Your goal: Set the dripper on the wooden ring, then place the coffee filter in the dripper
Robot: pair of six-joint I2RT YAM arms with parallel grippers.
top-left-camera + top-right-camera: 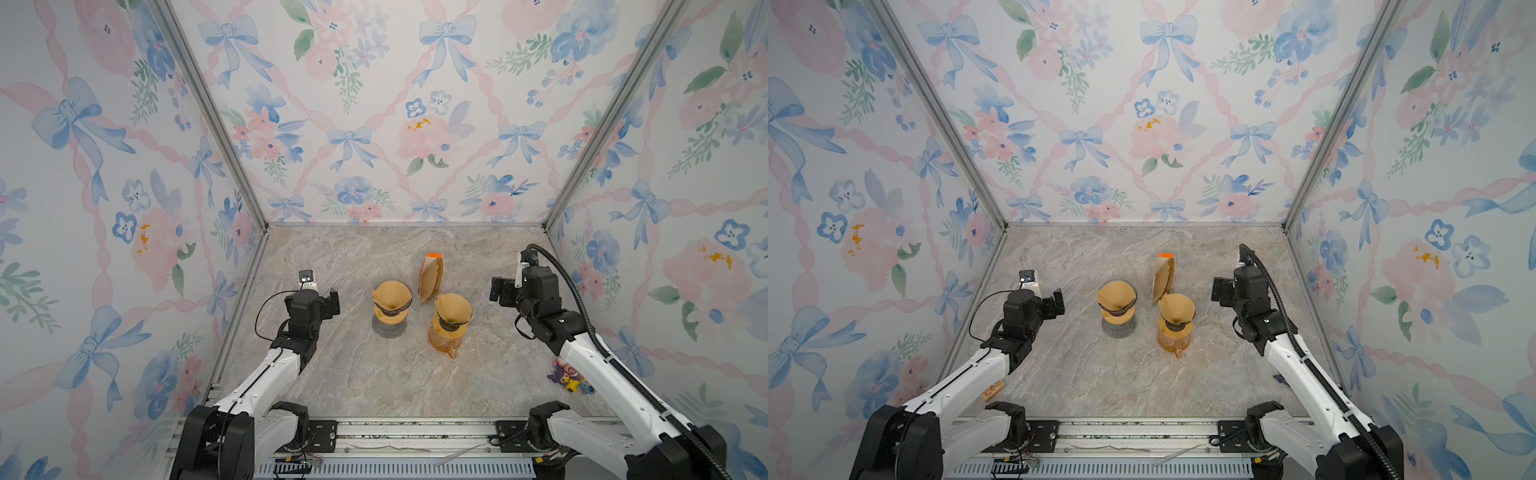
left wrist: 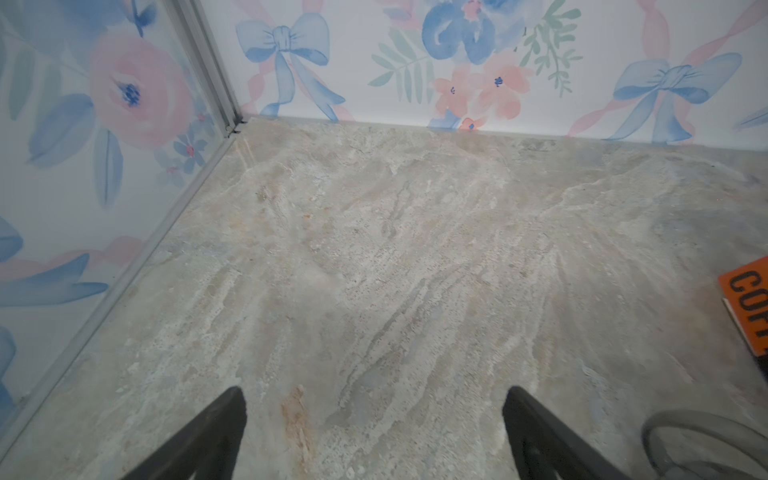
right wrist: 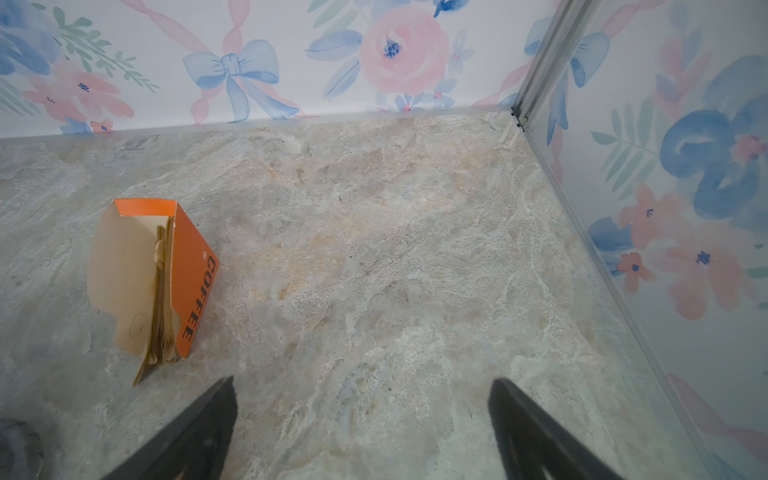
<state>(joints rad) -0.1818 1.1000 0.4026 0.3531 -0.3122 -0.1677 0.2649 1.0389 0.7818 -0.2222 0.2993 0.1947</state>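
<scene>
Two drippers stand between the grippers, and each already has a brown paper filter seated in its cone. The left gripper [image 1: 333, 302] has its jaws spread wide and grasps nothing; in its wrist view the stone table [image 2: 374, 249] lies ahead of the fingertips. Just off those tips, toward the middle, stands the left-hand dripper [image 1: 390, 311] on a clear glass [image 1: 388, 329], with the left-hand filter [image 1: 392, 293] open at the top. The right gripper [image 1: 496, 291] is also spread wide and empty. Off its tips, toward the middle, the right-hand dripper [image 1: 451, 323] sits on an orange jug [image 1: 444, 345] and holds the right-hand filter [image 1: 453, 305]. An orange box [image 3: 187, 270] of spare filters [image 3: 162, 299] stands ahead of the right jaws and off to one side. It is behind both drippers and apart from either gripper.
</scene>
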